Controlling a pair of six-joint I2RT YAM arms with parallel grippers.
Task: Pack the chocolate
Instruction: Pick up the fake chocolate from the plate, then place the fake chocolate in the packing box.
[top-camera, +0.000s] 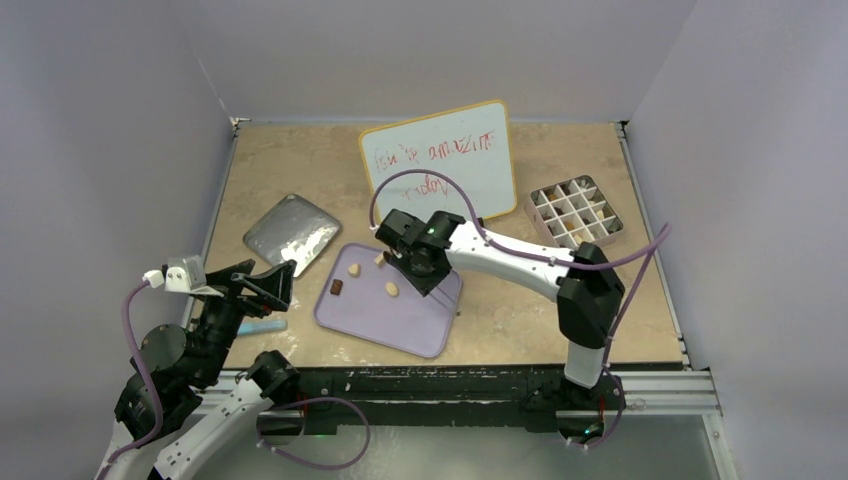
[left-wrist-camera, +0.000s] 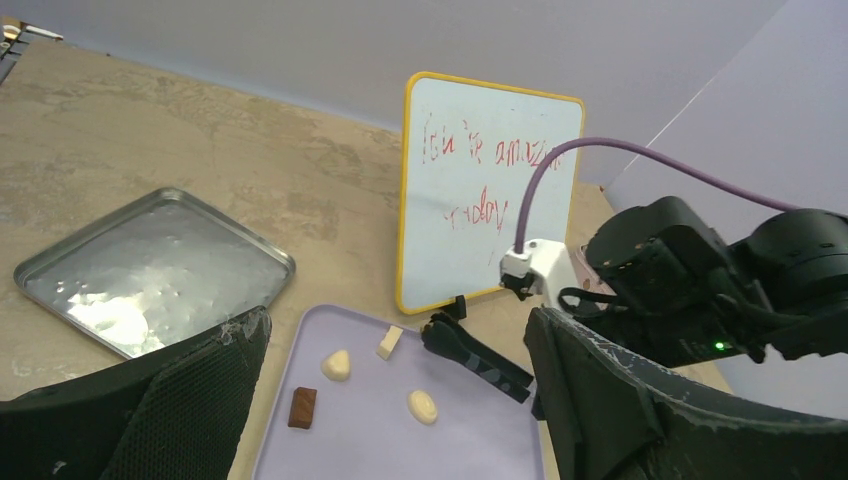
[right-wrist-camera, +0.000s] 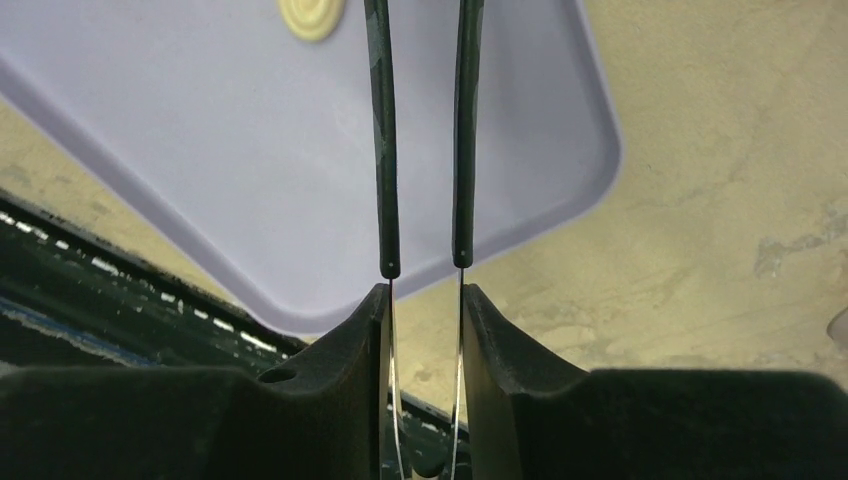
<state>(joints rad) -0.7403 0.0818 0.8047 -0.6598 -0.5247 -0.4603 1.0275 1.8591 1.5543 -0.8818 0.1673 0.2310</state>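
My right claw (top-camera: 392, 258), blades slightly apart and holding tongs, hangs over the lavender tray (top-camera: 420, 325). The nearest chocolate, a cream oval (top-camera: 392, 289), lies just at nine o'clock. My left claw (top-camera: 262, 283), wide open, waits farther off at nine.

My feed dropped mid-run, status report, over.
Left gripper open, idle. Right gripper narrow over lavender tray, nothing between tongs. Four chocolate pieces left on tray. Path to gridded box clear.

Lavender tray (top-camera: 400, 325), steel pan (top-camera: 290, 233), whiteboard (top-camera: 470, 170), gridded box (top-camera: 575, 212)
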